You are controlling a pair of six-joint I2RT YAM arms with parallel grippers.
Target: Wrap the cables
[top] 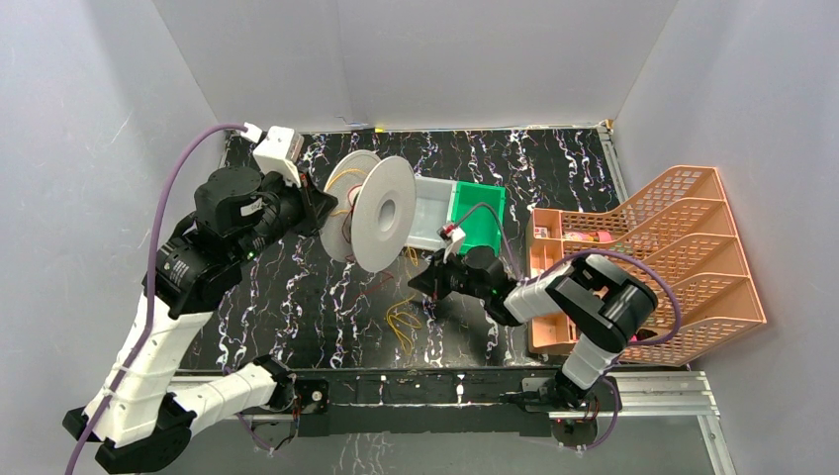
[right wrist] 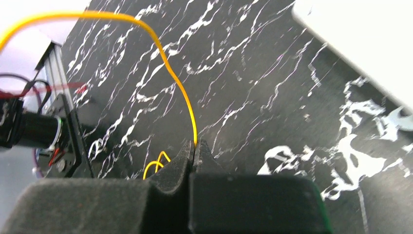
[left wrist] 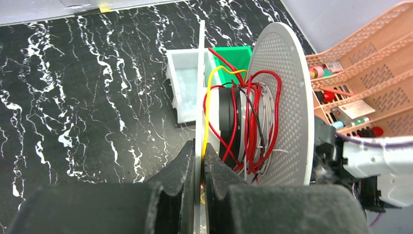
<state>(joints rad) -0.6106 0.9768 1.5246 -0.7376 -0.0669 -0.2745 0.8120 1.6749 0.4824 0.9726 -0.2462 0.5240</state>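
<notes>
The left arm rises from its base at the near left corner, folds at the elbow and reaches right, its wrist level with the white spool (top: 384, 213). The left gripper (left wrist: 198, 152) is closed down to a thin slit, pinching the edge of the spool's nearer thin flange, so the spool hangs on edge with its flat faces turned sideways. The spool is held clear of the table (top: 297, 297).

The right arm comes up from the near right, bends back beside the orange rack (top: 683, 247) and stretches its forearm left, low over the table. The right gripper (right wrist: 194, 146) is fully closed, with the yellow cable (right wrist: 165, 63) nipped between its tips; the cable arcs up and away to the left in the wrist view.

The cables lie in two places: red cables (left wrist: 234, 122) and a yellow strand are looped loosely around the spool's core between the flanges, and slack yellow loops (top: 404, 322) lie on the table near the right gripper. To the right of the spool sit a white bin (top: 432, 213) and a green bin (top: 482, 213), side by side and touching
</notes>
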